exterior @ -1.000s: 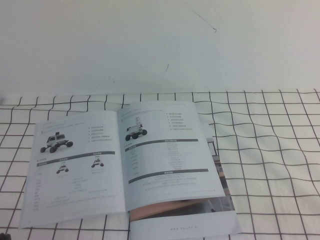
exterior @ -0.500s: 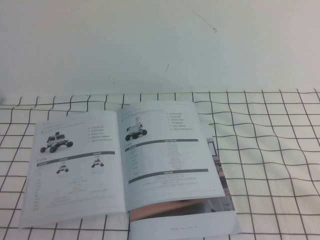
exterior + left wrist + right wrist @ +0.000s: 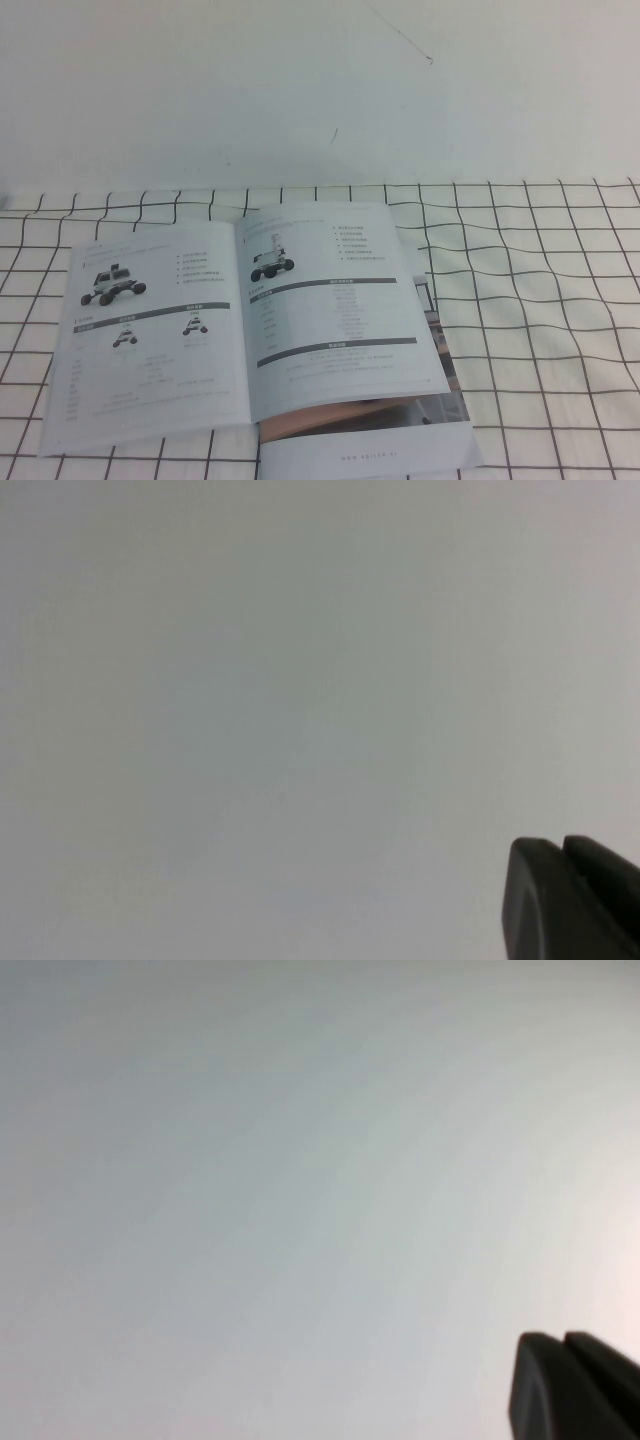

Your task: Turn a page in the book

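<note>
Hardly any change from a moment ago. Same spot, same open spread for the thin, glossy white stapled book [image 3: 250, 330], lying flat on the white tabletop with black grid lines [image 3: 540, 300]. No lift, no curl, no slide on the white glossy page with the wheeled robot and two dark grey bars [image 3: 335, 300], which makes up the book's right half. Flat like the rest (just a strip of brownish picture peeking out below it). So no start on the turning yet, by the look of it; the whole job left to do.

No arm anywhere near the book in the high view. Not touching it, not over it, not beside it.

Left end effector [image 3: 575, 900]: only a small black bit in the corner of the left wrist view, with plain pale grey behind it. Far from the book, holding nothing that shows. Spread or pressed together? Cannot tell.

Right end effector [image 3: 575, 1385]: much the same, a black bit in the corner of the right wrist view against plain pale grey. Also away from the book, nothing seen in it. Cannot tell how wide either.

Next, probably: reaching for the page's outer edge, on the book's right side.
</note>
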Tool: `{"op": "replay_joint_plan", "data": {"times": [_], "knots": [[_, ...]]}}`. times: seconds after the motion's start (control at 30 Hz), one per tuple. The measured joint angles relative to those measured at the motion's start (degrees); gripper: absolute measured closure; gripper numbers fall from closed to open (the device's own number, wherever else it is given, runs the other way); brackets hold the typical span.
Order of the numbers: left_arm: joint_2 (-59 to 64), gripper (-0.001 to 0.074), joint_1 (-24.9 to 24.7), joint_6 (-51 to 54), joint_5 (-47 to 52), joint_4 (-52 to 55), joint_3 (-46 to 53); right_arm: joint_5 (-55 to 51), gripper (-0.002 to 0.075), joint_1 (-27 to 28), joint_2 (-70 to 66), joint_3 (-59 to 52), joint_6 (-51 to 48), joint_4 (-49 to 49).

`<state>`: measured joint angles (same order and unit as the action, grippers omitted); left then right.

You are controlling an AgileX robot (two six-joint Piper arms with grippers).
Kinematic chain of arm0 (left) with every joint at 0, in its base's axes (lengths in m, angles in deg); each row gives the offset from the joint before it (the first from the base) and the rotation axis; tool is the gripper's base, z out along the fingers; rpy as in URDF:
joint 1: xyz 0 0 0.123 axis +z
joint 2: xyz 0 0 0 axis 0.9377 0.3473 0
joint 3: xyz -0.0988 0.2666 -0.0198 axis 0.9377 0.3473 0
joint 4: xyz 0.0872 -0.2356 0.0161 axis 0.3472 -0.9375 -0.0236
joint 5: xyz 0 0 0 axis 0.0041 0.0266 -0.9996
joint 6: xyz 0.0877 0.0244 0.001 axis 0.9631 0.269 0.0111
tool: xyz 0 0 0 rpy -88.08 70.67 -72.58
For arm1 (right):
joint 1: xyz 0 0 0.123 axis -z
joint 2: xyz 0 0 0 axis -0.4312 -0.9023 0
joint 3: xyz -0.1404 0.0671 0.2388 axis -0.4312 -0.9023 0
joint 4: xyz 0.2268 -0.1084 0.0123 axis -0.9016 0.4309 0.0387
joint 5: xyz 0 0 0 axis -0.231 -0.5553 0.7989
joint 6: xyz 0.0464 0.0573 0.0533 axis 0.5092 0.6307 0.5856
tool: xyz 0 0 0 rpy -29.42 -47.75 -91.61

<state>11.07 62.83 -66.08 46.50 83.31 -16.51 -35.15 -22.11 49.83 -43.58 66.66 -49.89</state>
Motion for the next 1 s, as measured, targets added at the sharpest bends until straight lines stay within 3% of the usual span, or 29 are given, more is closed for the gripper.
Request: {"op": "replay_joint_plan", "data": {"times": [0.17, 0.27, 0.6, 0.87, 1.0], "knots": [[-0.1, 0.0737, 0.0, -0.9, -2.3, -0.8, 0.0, 3.4, 0.0728, 0.0, 0.1, 0.0, 0.1, -5.3], [-0.1, 0.0737, 0.0, -5.5, 0.2, -1.0, -0.8, -1.4, 0.0728, 0.0, 0.1, 1.6, -0.5, -7.1], [3.1, 0.0737, 0.0, -5.2, 46.3, 0.7, -23.9, -47.2, 0.0728, 0.0, -2.0, 26.3, -6.4, -7.5], [21.2, 0.0737, 0.0, -4.4, 70.4, -3.1, -33.2, -79.9, 0.0728, 0.0, -21.2, 40.3, -6.3, -14.6], [33.4, 0.0737, 0.0, 0.4, 74.3, -9.4, -35.6, -88.8, 0.0728, 0.0, -32.5, 43.2, -13.7, -20.5]]}}
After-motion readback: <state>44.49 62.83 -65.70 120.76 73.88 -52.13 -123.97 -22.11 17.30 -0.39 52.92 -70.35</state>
